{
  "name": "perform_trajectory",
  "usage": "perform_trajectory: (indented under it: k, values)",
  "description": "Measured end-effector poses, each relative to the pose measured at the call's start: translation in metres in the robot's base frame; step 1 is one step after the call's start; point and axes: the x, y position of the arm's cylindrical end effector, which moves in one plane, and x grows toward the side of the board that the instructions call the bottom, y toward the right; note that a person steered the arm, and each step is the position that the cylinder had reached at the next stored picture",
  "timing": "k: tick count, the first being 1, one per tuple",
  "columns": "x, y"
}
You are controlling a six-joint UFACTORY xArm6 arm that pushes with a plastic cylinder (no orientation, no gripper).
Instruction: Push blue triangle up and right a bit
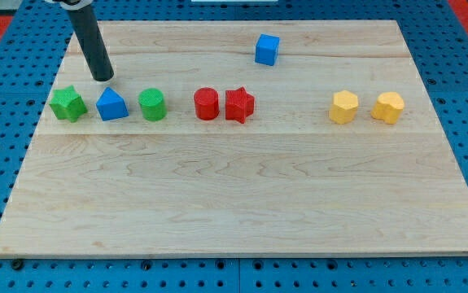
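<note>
The blue triangle [112, 105] sits on the wooden board near the view's left, between a green star [67, 104] on its left and a green cylinder [152, 105] on its right. My tip [102, 77] is the lower end of the dark rod. It stands just above the blue triangle's top edge, slightly to its left, very close to it; I cannot tell if it touches.
A red cylinder [206, 104] and a red star [239, 106] stand side by side at the middle. A blue cube [267, 49] is near the top. Two yellow blocks [344, 107] [388, 107] are at the right. The wooden board's [234, 203] edges drop to a blue pegboard.
</note>
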Motion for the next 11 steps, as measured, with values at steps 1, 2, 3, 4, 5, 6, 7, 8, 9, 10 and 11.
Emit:
perform_trajectory:
  k: [1,2,3,4,5,6,7,8,9,10,11]
  values:
    - [0.015,0.000]
    - [0.041,0.000]
    - [0.066,0.000]
    - [0.103,0.003]
    - [0.110,0.010]
    - [0.073,0.031]
    - [0.031,0.054]
    - [0.014,0.040]
    - [0.005,0.034]
    - [-0.005,0.074]
    - [-0.014,0.132]
